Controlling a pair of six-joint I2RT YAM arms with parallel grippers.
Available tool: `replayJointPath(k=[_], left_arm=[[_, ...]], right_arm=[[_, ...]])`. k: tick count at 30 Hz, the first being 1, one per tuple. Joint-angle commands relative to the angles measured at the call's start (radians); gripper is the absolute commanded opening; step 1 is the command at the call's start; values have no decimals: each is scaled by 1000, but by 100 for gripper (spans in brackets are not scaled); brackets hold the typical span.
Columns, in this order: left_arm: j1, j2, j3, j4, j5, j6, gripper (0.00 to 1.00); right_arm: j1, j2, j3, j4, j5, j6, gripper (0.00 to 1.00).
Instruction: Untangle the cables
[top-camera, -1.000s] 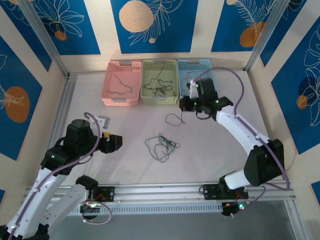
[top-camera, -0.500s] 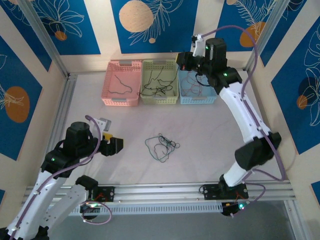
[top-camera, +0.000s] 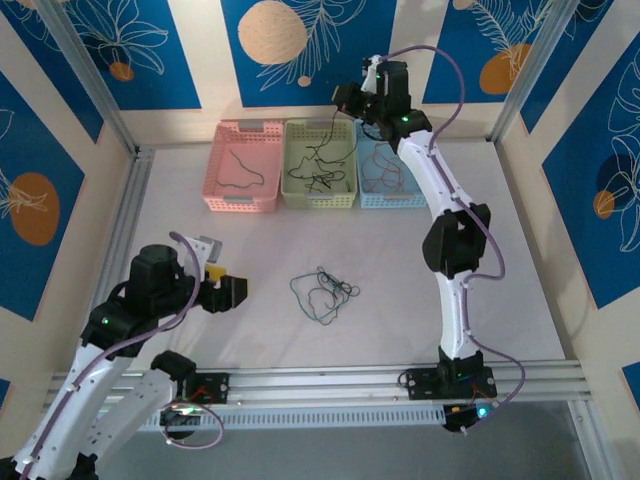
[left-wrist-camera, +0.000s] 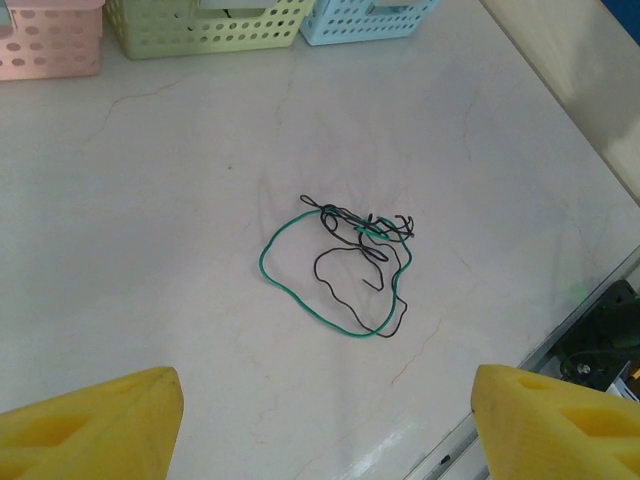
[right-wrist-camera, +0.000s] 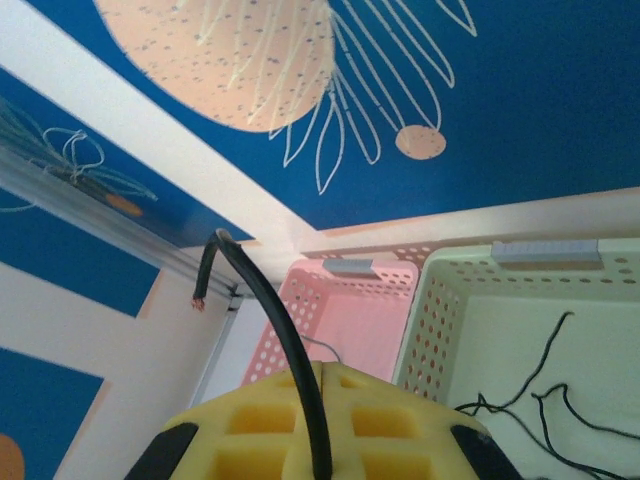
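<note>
From above, the right arm (top-camera: 455, 245) has swung in the last second from low over the blue basket (top-camera: 418, 197) to a tall reach at the back. Its wrist now hangs above the far rim of the green basket (top-camera: 320, 199). The loose strand that lay on the surface (top-camera: 200, 220) near that arm a second ago is gone, so one more of the cables has probably been lifted for sorting. The left arm (top-camera: 150, 300) has hardly stirred, and the left jaws have eased only a little wider. The tangle (top-camera: 322, 293) lies mid-surface, unmoved. A single dark strand curls in the pink basket (top-camera: 243, 203). From the left wrist, two yellow foam pads (left-wrist-camera: 100, 420) stand wide apart with nothing between them. The tangle (left-wrist-camera: 345, 270) lies ahead of them on the pale, faintly veined surface: a smooth green loop (left-wrist-camera: 300, 295) knotted with kinked, hair-thin black wire. From the right wrist, the right jaws are clamped on a black cable (right-wrist-camera: 285, 345), glossy and thicker-looking up close. It runs between ribbed yellow foam, and its short stub arcs up to a bare coppery tip. Below sit the perforated plastic walls of the green basket (right-wrist-camera: 440, 300), with springy black strands (right-wrist-camera: 545, 400) inside, and the pink basket (right-wrist-camera: 345, 310) beyond.
</note>
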Motion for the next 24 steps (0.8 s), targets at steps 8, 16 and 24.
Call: replayJointPath(k=[8,16,24], left_arm=[[9,2,-8,18,22,23,77],[8,8,-9,19,30,23,77],[9,11,-9,19,24,22,77]], right_arm=[[17,175,-4,-100,-42,86,0],[52,129,-164,-175,-106,16,20],[58,12,-222,-243,-43,-104,46]])
